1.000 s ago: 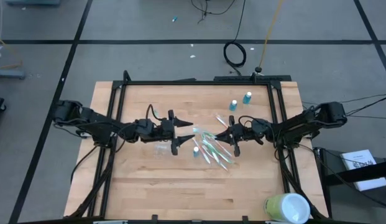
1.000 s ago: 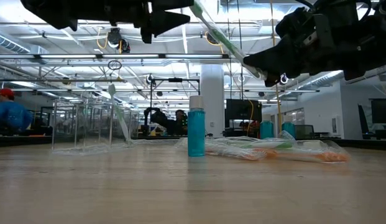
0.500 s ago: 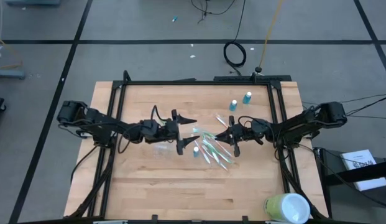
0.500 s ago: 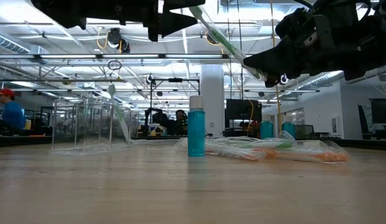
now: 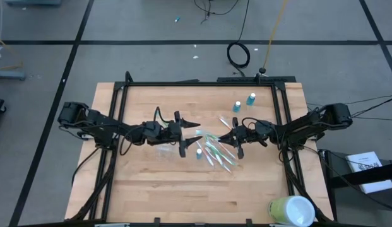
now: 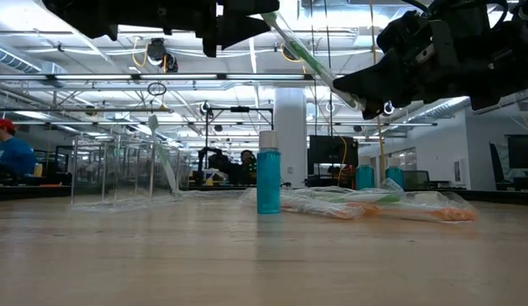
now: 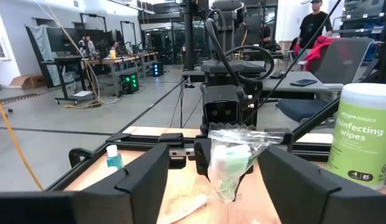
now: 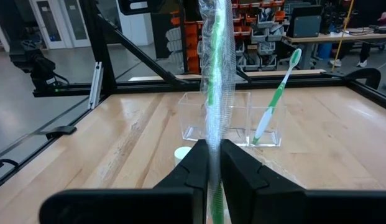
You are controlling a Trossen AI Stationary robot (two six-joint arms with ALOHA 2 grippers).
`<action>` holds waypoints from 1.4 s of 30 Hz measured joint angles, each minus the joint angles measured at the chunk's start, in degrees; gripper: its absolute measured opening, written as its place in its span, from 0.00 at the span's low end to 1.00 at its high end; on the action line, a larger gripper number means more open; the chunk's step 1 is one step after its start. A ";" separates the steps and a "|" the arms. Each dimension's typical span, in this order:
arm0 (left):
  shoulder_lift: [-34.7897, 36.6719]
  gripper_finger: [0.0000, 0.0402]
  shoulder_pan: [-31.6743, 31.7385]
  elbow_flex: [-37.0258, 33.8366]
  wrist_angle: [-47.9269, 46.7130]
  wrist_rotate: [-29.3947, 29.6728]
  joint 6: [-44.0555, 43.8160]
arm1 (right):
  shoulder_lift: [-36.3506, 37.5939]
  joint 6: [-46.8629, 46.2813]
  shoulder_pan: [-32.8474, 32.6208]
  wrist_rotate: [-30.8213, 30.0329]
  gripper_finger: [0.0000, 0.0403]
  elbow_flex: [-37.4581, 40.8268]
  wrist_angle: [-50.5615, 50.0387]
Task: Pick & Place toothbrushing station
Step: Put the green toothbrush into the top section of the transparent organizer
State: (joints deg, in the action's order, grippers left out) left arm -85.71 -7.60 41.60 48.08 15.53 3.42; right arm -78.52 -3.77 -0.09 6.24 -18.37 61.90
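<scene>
My right gripper [image 5: 222, 137] is shut on a thin white-and-green toothbrush [image 6: 302, 51] in a clear wrapper, held above the table's middle. The toothbrush's free end [image 7: 230, 165] lies between the open fingers of my left gripper [image 5: 194, 132], with a gap on each side. On the table under the arms lies a heap of wrapped toothbrushes [image 5: 218, 154]. One blue white-capped tube [image 6: 269, 183] stands upright beside the heap. The clear cup [image 8: 230, 118] stands under my left arm, and a toothbrush [image 8: 273, 102] leans in it. My right gripper pinches one end of the wrapped toothbrush [image 8: 212, 140] between its two fingers, which come level from the table's right side. The toothbrush sticks out ahead of the fingers and slants up toward my left gripper. It is lifted clear of the table.
Two more blue tubes [image 5: 243, 103] stand at the far right of the table. A large pale green-and-white wipes tub [image 5: 291, 211] stands on the table's near right corner. A black frame [image 5: 202, 83] runs along the table's far and side edges.
My left gripper has edged a little toward the table's right, nearer the toothbrush's free end. My right gripper and the toothbrush have kept still.
</scene>
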 joint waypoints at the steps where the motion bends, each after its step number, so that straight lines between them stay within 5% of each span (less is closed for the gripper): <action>1: 0.00 0.58 0.00 0.00 0.01 0.00 0.00 | 0.00 -0.01 -0.01 0.00 0.04 0.00 0.01; 17: 0.00 0.37 0.00 -0.02 -0.03 -0.01 -0.37 | 0.00 -0.02 0.01 0.02 0.04 0.00 -0.03; 42: 0.00 0.34 0.00 -0.04 0.01 0.00 -0.22 | 0.02 -0.01 0.01 0.02 0.04 0.00 -0.30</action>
State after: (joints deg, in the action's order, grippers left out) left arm -85.71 -7.60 41.56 48.10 15.53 3.20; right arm -78.50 -3.78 -0.08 6.26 -18.37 61.60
